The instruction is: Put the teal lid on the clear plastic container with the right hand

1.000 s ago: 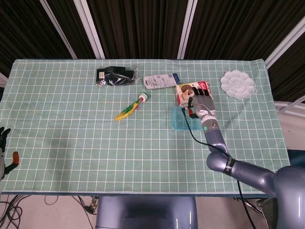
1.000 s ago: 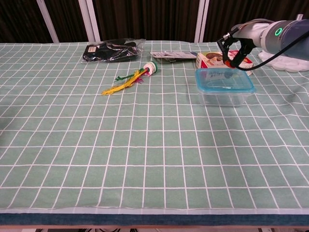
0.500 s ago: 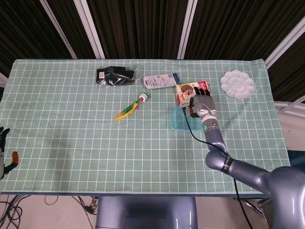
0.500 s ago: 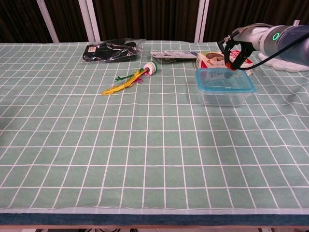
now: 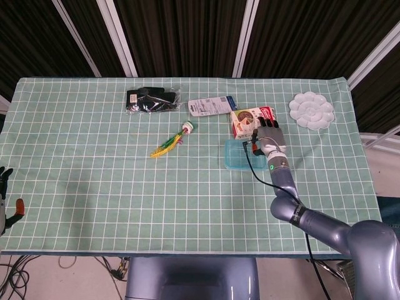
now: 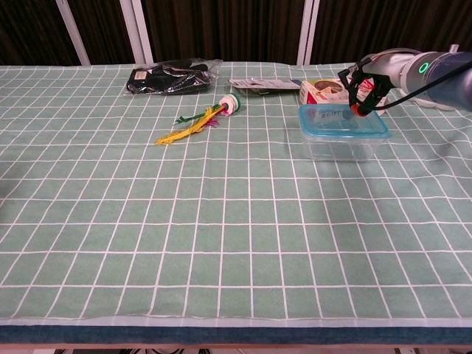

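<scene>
The teal lid (image 6: 335,118) lies flat on the clear plastic container (image 6: 339,146), right of the table's middle; from the head view the lid (image 5: 236,153) shows as a teal rectangle. My right hand (image 6: 366,88) hovers over the lid's far right corner, fingers pointing down, one red-tipped fingertip (image 6: 359,110) at the lid's rim. It holds nothing. In the head view the right hand (image 5: 270,136) covers the container's right side. My left hand (image 5: 5,200) is low at the table's left edge, only partly shown.
A red and white snack box (image 6: 318,90) stands right behind the container. Further back lie a flat packet (image 6: 264,84) and a black bag (image 6: 171,77); a feathered toy (image 6: 195,124) lies to the left. A white flower-shaped palette (image 5: 311,110) is at the far right.
My right hand has drifted slightly to the right and lower, its fingertips now at the lid's far right rim. The lid and container have not moved.
</scene>
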`<state>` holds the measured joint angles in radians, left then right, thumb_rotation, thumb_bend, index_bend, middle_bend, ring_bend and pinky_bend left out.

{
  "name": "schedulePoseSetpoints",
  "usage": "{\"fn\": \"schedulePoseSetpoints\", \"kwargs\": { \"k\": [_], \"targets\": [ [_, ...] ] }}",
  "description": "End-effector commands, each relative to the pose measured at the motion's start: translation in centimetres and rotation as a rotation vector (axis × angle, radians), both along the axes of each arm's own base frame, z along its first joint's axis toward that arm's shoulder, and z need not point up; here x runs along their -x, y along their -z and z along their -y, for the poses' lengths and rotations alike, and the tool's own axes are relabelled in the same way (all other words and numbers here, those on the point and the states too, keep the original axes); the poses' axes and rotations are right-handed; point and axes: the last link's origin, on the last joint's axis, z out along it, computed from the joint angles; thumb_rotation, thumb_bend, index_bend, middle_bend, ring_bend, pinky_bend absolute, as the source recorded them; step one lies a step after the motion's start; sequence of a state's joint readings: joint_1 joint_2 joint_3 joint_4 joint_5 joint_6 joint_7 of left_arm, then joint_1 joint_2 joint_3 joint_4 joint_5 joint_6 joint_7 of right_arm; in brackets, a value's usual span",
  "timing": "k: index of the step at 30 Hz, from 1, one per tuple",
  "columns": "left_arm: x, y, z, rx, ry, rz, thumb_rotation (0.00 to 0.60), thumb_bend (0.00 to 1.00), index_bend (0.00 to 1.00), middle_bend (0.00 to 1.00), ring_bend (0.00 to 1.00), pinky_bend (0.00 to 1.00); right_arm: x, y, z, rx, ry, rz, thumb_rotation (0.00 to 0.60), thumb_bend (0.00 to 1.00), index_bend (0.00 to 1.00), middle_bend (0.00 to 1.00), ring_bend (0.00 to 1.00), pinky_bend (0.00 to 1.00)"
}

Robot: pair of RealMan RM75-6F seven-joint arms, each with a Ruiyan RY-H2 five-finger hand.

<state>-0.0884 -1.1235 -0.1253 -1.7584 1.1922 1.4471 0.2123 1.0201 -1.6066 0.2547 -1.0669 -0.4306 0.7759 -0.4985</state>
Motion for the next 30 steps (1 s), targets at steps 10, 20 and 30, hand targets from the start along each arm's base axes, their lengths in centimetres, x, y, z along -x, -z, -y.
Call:
{"fn": "schedulePoseSetpoints", "kwargs": {
  "k": [10, 20, 30],
  "targets": [
    [0.0, 0.0, 0.0, 0.0, 0.001, -0.002, 0.6, 0.52, 0.07, 0.0, 0.0, 0.0, 1.4, 0.2, -0.4, -0.04, 0.018, -0.051, 0.6, 0.51, 0.6, 0.07, 0.0, 0.0],
    [0.0, 0.0, 0.0, -0.001, 0.0, -0.001, 0.6, 0.52, 0.07, 0.0, 0.0, 0.0, 1.7, 0.9, -1.0, -0.091, 0.029, -0.074, 0.6, 0.51, 0.6, 0.07, 0.0, 0.0],
    [0.0, 0.0, 0.0, 0.004, 0.0, 0.0, 0.6, 0.52, 0.07, 0.0, 0.0, 0.0, -0.5, -0.7, -1.0, -0.001, -0.027, -0.006, 0.6, 0.51, 0.61, 0.07, 0.0, 0.0]
  ]
}}
